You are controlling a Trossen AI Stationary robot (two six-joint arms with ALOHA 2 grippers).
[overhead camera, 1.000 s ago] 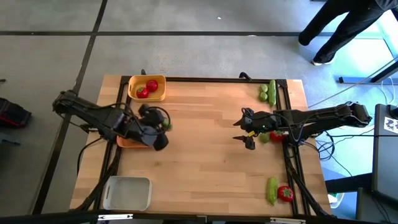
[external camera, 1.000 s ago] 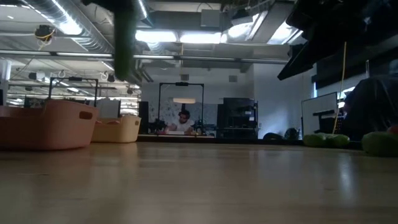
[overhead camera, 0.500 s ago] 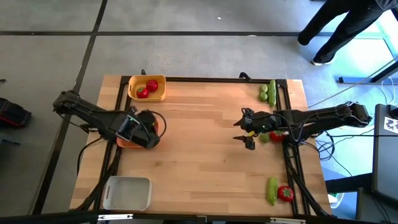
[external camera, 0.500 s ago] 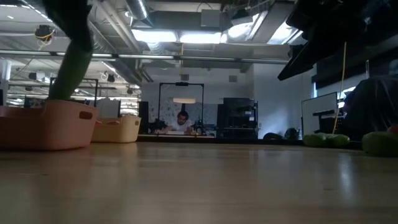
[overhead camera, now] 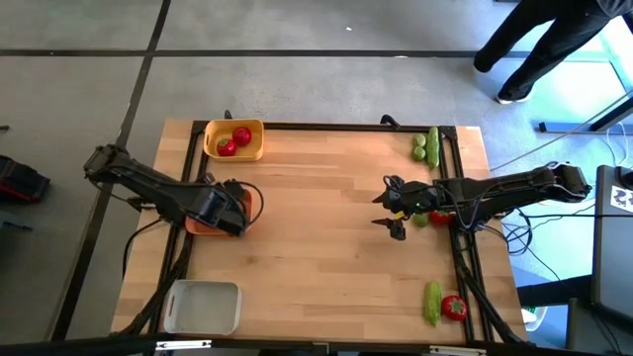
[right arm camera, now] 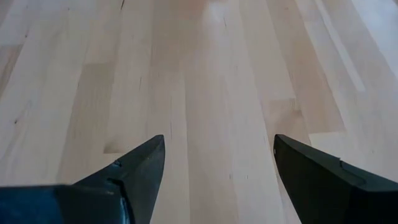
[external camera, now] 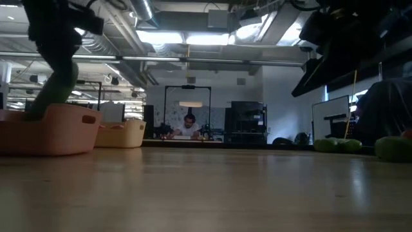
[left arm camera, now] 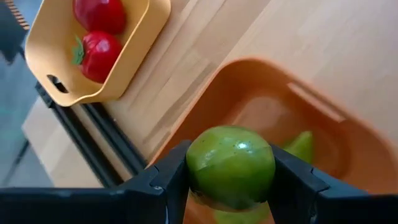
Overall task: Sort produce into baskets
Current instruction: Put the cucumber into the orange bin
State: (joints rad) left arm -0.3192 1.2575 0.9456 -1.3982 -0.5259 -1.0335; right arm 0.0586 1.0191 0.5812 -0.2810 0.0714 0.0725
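Observation:
My left gripper (overhead camera: 224,209) is shut on a green cucumber (left arm camera: 230,165) over the orange basket (left arm camera: 298,118). In the low view the cucumber (external camera: 55,87) slants down into that basket (external camera: 48,129). The yellow basket (overhead camera: 234,139) at the far left holds two red tomatoes (left arm camera: 99,50). A white-grey basket (overhead camera: 203,307) sits at the near left. My right gripper (overhead camera: 388,210) hangs open over bare wood (right arm camera: 217,155) at the right, beside a lime (overhead camera: 420,220) and a tomato (overhead camera: 440,218). My left gripper pinches the cucumber near its upper end (left arm camera: 231,144) between the two fingers (left arm camera: 169,180), which slant down from above. The cucumber hangs tilted below them. Its lower end is inside the orange basket, and the basket wall hides whether it rests on the bottom.
A cucumber (overhead camera: 433,140) and two limes (overhead camera: 418,148) lie at the far right corner. Another cucumber (overhead camera: 432,302) and a tomato (overhead camera: 454,308) lie at the near right. The table's middle is bare wood. A person stands beyond the far right corner.
My left gripper has gone down and toward the table's left edge, tilting away from straight down, still shut on the cucumber. The cucumber hung upright above the table. Now it slants with its lower end inside the orange basket.

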